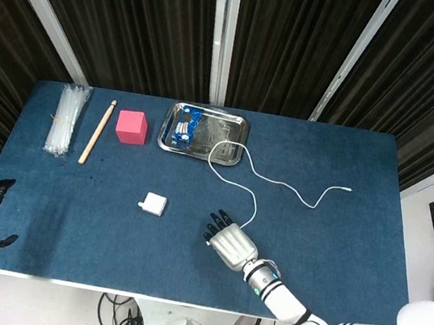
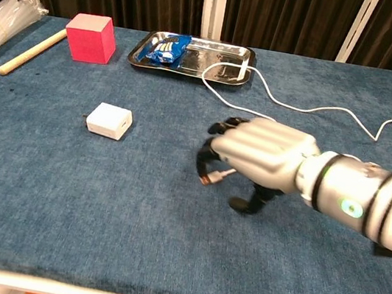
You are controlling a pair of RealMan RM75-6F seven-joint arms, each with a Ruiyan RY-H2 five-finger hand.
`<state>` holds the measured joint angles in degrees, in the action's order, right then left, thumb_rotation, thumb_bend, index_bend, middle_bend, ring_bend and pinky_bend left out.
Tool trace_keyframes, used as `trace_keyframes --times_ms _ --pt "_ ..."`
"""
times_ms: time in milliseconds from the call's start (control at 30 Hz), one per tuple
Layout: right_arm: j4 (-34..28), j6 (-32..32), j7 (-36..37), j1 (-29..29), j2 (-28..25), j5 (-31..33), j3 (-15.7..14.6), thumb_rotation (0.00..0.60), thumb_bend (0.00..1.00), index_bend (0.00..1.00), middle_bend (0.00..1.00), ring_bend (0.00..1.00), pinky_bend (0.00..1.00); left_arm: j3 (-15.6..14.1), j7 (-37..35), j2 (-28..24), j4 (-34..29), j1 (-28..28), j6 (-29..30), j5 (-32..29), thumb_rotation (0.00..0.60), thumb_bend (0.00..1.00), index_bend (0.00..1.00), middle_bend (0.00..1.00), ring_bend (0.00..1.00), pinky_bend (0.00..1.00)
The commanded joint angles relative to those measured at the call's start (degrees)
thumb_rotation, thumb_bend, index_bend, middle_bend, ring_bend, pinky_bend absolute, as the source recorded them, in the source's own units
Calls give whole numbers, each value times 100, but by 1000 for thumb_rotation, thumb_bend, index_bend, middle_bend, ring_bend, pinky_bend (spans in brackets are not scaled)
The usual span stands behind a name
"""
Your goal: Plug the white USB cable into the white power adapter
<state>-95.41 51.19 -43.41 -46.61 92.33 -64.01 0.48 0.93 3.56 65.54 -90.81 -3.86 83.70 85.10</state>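
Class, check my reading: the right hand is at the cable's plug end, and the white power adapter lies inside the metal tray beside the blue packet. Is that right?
Not quite. The white power adapter lies on the blue table, left of the right hand, not in the metal tray. The chest view shows it. The rest holds: the hand is at the white USB cable's plug end, and the blue packet is in the tray.

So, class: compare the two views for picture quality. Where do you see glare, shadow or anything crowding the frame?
Head view: even light, sharp; the metal tray shows pale glare; the right hand casts only a faint shadow. Chest view: the right hand looms large, hiding most of the white USB cable end; the curtains behind are dark.
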Motion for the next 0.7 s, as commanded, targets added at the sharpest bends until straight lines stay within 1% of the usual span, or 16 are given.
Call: trace_keyframes --times_ms 33,133,200,300,367,500,700 --pt "-383 224 -28 203 -337 -154 -278 600 278 333 213 0 0 6 4 3 2 -20 -17 10 600 49 85 109 2 0" --pt "-684 355 12 356 -635 -278 -498 600 279 337 223 0 0 6 16 0 -4 -38 -27 30 600 49 85 109 2 0" --pt "-798 439 42 421 -777 -379 -567 600 279 341 232 0 0 10 29 -1 -14 -46 -26 35 600 49 85 109 2 0" --pt "-816 619 207 500 -893 -657 -538 600 282 344 239 2 0 13 56 -7 -45 -59 -29 47 600 49 85 109 2 0" --pt "-704 684 402 521 -923 -858 -475 600 285 344 245 5 0 9 89 -19 -78 -59 -17 60 600 49 85 109 2 0" --pt "-219 588 1005 476 -898 -1353 -429 600 287 344 256 7 0 5 150 -51 -154 -30 23 39 600 49 85 109 2 0" --pt "887 696 2383 466 -580 -2472 -606 600 287 357 278 7 0 -6 269 -89 -282 -4 29 -8 600 49 85 109 2 0"
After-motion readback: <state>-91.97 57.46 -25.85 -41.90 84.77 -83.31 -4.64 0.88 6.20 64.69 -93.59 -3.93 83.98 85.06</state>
